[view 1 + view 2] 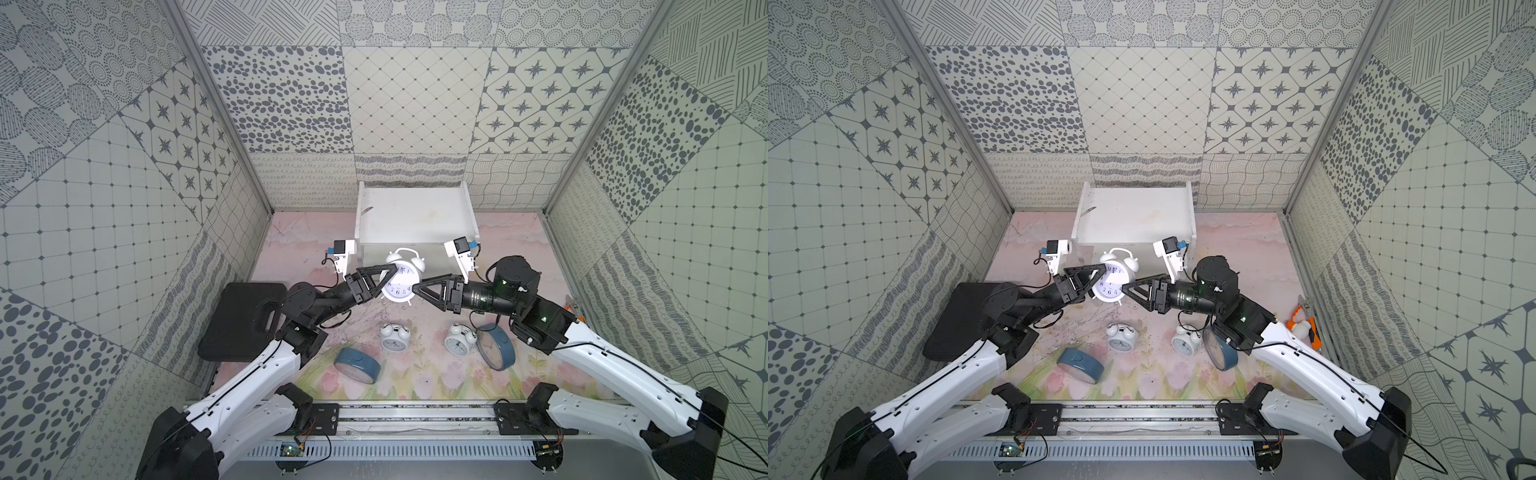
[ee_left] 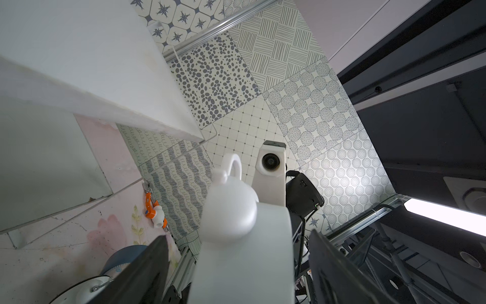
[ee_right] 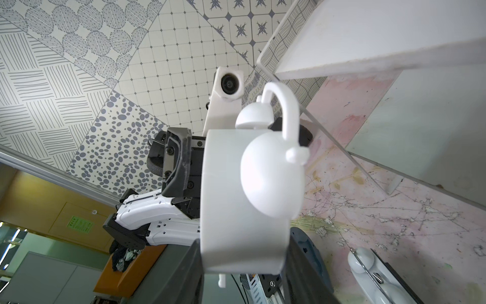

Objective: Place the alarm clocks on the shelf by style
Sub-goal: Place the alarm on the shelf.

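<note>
In front of the shelf (image 1: pixel 415 216) my right gripper (image 1: pixel 415 288) clamps the white twin-bell clock (image 1: pixel 405 274) by its stiff round case, probably light and slippery, while my left gripper (image 1: pixel 390 276) closes in on its other side.

White clock (image 1: pixel 402 281) (aloft) before shelf (image 1: pixel 415 216)

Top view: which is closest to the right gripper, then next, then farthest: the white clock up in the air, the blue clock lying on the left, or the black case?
1. Raised white clock: gripped between the right gripper's fingers, mid-scene.
2. Blue clock: on the mat, toward the front left.
3. Black case: far left, by the wall.
</note>
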`<move>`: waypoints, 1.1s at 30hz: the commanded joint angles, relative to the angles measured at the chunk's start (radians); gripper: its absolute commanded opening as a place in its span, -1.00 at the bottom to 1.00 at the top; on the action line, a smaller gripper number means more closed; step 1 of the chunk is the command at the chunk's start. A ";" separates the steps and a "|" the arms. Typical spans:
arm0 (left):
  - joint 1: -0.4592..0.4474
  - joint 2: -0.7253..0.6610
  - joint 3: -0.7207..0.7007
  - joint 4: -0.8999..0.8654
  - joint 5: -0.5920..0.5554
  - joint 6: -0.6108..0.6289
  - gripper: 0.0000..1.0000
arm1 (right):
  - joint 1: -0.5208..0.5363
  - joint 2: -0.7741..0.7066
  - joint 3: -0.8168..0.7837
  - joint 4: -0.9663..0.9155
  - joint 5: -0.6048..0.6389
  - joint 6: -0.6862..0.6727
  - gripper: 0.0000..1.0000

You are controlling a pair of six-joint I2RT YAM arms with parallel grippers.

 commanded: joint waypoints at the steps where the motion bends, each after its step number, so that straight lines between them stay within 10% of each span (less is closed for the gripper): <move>1: 0.014 -0.040 0.040 -0.107 0.051 0.093 0.57 | 0.004 -0.005 0.043 -0.018 -0.009 -0.066 -0.28; 18: 0.026 -0.124 0.022 -0.139 0.097 0.112 -0.34 | -0.027 -0.009 0.045 0.039 -0.083 -0.004 -0.21; 26: 0.044 -0.117 0.037 -0.129 0.124 0.106 -0.47 | -0.101 0.005 0.145 -0.104 -0.287 -0.047 0.52; 33: 0.051 -0.089 0.041 -0.048 0.141 0.057 -0.52 | -0.112 0.068 0.260 -0.327 -0.349 -0.179 0.68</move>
